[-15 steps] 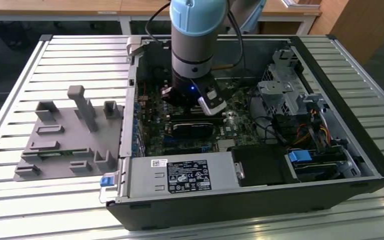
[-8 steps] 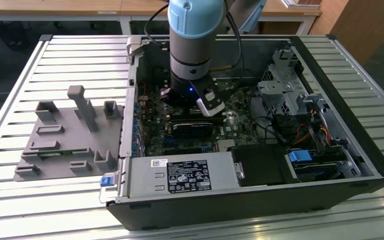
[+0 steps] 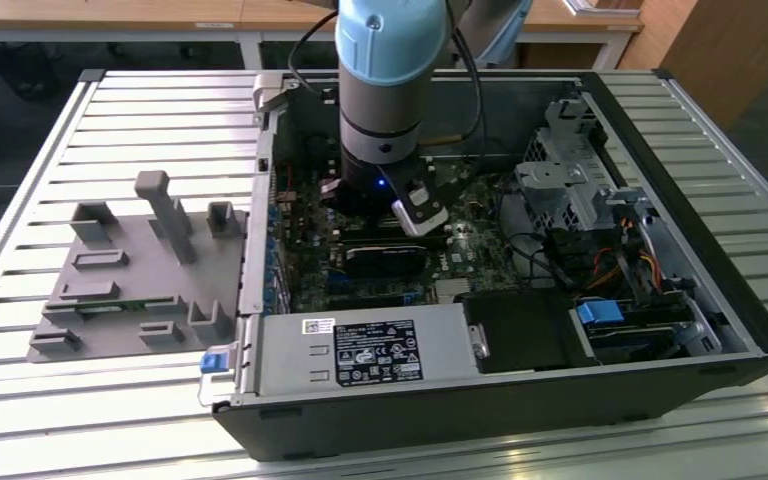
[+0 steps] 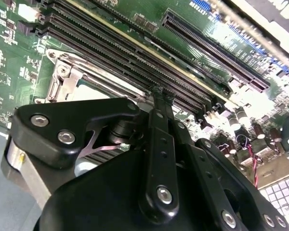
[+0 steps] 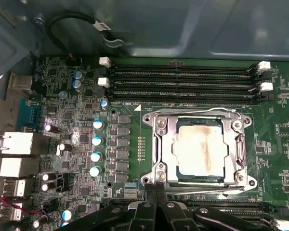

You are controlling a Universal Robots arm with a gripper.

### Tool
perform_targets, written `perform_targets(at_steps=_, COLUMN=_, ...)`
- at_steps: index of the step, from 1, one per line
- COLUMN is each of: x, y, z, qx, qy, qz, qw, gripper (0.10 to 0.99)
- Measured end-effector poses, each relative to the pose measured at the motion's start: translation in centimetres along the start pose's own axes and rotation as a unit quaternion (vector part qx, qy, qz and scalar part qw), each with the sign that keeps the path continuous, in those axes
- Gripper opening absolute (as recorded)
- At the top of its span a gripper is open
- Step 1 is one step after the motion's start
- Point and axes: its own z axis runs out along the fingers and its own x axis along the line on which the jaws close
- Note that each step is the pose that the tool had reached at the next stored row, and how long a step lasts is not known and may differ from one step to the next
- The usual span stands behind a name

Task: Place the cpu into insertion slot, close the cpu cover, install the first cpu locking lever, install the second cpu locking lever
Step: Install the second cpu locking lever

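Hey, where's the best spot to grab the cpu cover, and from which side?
Probably the frame bar nearest the gripper, coming from above. The cpu cover lies flat around the cpu, so only its thin outer edge offers fingers a purchase.

Dull stained metal top on the cpu (image 5: 201, 151), shiny silvery metal cpu cover (image 5: 164, 150), matt black pincer (image 4: 160, 94)

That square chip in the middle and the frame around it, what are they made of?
The cpu looks like a dull, pale grey metal top with brownish smears. The cpu cover around it seems thin stamped steel, bright and shiny, catching the light. Both are guesses from looks alone.
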Motion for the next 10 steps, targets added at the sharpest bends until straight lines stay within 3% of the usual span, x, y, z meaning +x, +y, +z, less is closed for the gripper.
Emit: perform_targets(at_steps=10, x=0.55, y=0.2, z=0.48, qx=-0.0165, qy=-0.0001, qz=0.0, qw=0.9999, gripper=0.106)
